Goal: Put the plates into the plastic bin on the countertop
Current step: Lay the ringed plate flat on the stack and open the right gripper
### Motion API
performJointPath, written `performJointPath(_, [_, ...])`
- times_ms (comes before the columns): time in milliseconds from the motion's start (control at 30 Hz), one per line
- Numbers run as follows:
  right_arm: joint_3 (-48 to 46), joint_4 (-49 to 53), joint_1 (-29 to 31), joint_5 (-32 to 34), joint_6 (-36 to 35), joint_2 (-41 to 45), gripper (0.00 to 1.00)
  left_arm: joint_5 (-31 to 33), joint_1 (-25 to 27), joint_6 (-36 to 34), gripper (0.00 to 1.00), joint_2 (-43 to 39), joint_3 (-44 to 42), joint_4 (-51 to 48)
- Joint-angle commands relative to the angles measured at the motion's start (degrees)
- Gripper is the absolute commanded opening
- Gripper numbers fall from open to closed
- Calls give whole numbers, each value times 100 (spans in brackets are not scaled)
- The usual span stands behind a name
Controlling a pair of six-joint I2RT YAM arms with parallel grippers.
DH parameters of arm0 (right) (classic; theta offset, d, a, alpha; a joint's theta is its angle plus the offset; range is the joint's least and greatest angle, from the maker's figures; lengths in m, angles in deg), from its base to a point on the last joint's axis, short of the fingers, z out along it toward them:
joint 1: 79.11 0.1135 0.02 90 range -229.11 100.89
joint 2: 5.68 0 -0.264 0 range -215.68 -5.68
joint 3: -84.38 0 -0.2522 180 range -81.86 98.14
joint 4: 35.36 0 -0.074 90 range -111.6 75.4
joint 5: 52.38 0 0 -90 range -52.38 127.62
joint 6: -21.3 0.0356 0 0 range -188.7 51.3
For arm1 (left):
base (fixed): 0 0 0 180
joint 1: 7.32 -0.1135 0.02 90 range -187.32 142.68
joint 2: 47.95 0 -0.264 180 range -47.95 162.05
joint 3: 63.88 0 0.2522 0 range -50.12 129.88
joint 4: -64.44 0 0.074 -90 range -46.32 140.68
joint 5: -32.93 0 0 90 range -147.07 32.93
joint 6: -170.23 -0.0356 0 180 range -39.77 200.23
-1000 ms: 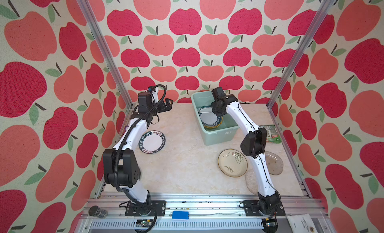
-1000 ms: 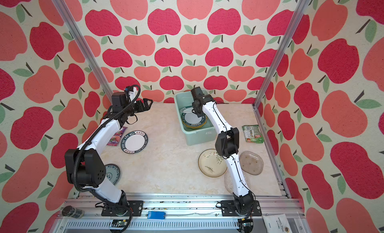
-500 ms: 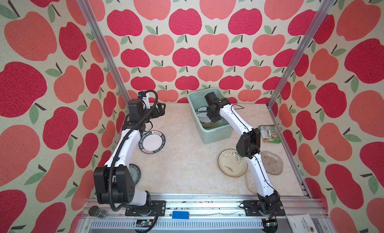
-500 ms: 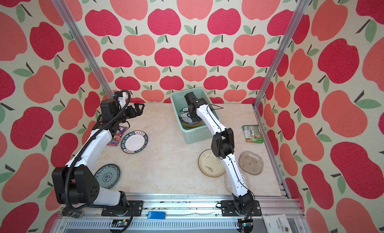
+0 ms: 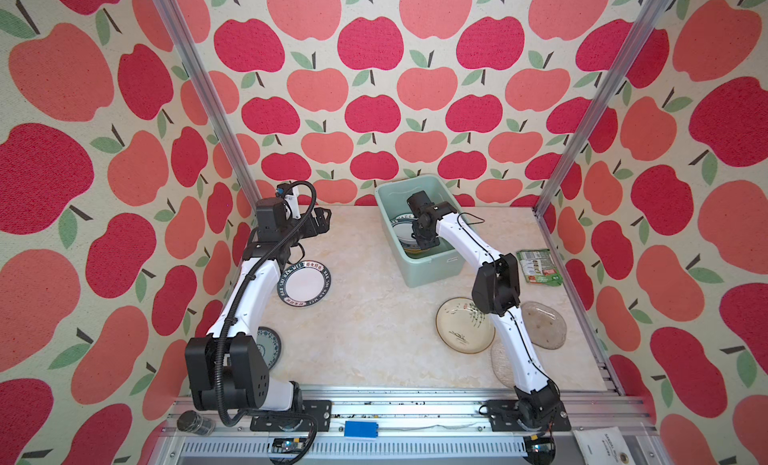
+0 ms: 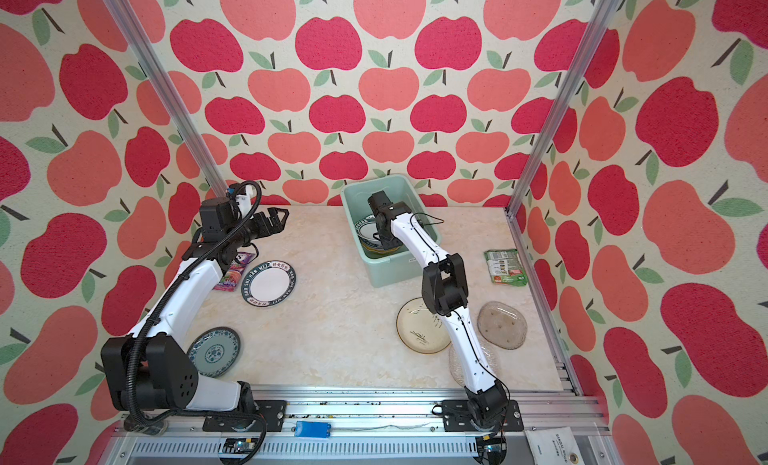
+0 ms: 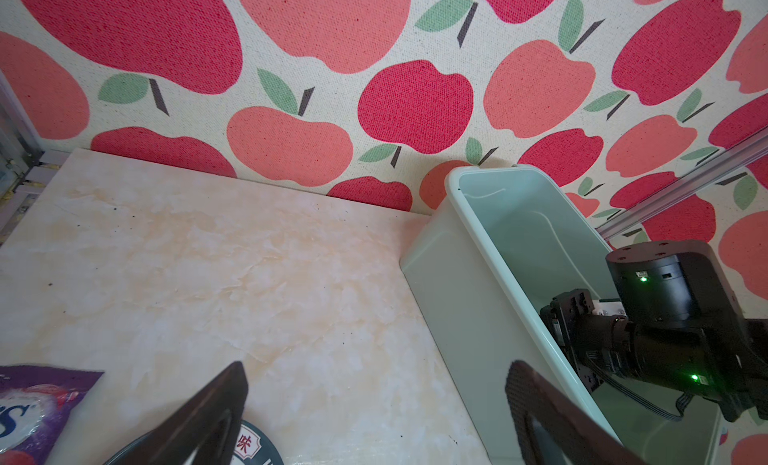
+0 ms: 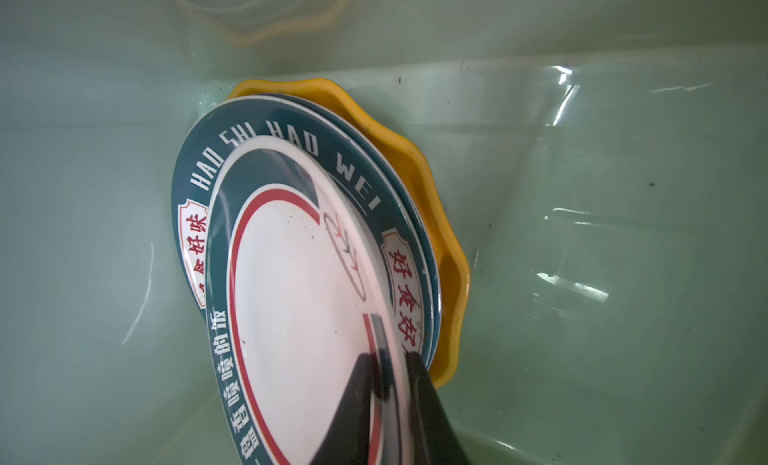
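Bin point(image 8: 623, 193): smooth, glossy plastic.
Plate point(image 8: 299, 296): shiny glazed white.
Countertop point(image 7: 208, 255): smooth, marbled.
Wall point(image 7: 415, 101): woven cloth.
My fingers point(image 8: 432, 421): matt, dark.

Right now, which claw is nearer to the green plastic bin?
Right. The right claw is inside the plastic bin, clasping a plate; the left claw hangs open over the countertop beside it.

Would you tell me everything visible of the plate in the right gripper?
The plate is round, glossy white and ceramic-looking, with a dark teal lettered rim and a red ring. It tilts inside the plastic bin, over a similar plate and a yellow scalloped plate. The right gripper pinches its rim.
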Motion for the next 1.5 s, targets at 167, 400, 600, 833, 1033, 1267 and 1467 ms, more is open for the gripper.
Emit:
performJointPath(167, [-271, 118, 25, -568, -78, -554, 20, 162, 69, -252, 99, -58, 401, -447])
performJointPath(400, [-189, -25, -49, -567, -86, -664, 25, 207, 126, -342, 99, 83, 653, -620])
performJointPath(600, [-121, -6, -99, -493, -98, -662, 30, 243, 165, -363, 99, 193, 786, -719])
performJointPath(833, [12, 42, -134, -224, -487, -424, 47, 527, 144, -213, 99, 220, 814, -811])
performJointPath(1033, [103, 7, -162, -103, -846, -166, 54, 797, 65, 15, 99, 196, 799, -987])
performJointPath(1267, [218, -45, -226, 43, -1374, 158, 57, 1182, -108, 496, 99, 150, 737, -1440])
performJointPath(1467, [551, 7, -246, 191, -1914, 350, 57, 1552, -259, 921, 99, 170, 853, -2097])
